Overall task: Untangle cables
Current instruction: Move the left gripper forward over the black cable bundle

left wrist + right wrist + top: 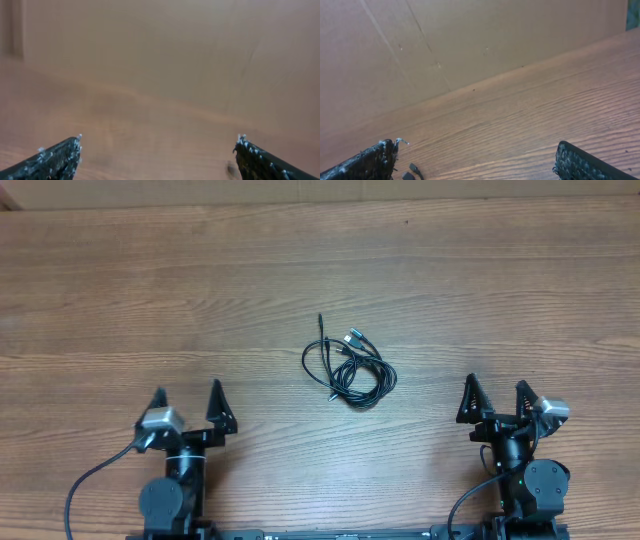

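Note:
The cables lie as a tangled bundle of thin black loops with small plug ends near the middle of the wooden table. My left gripper is open and empty at the front left, well apart from the bundle. My right gripper is open and empty at the front right, also apart from it. The left wrist view shows only my open fingers over bare wood. In the right wrist view my fingers are spread, and two small black plug ends show at the bottom left.
The wooden table runs to a brown cardboard wall at the back. Thick black robot wires hang near both arm bases at the front edge.

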